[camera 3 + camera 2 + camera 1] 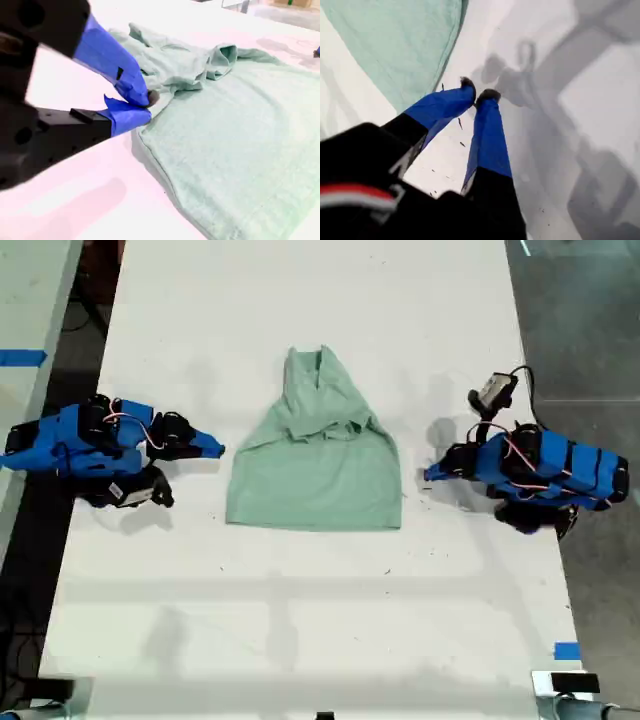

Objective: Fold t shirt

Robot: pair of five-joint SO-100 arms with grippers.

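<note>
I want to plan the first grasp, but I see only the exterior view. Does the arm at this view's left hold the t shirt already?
Observer: No. That is my second gripper. Its jaws are shut on nothing, just beside the side edge of the t shirt.
Operator: And the jaws of the other arm?
Observer: My first gripper has its tips almost together with nothing between them, over the bare table.
Operator: Is the cloth near it?
Observer: In the first wrist view the t shirt's edge lies off to one side, apart from the tips.

t shirt point(400, 45) cut off at edge
</note>
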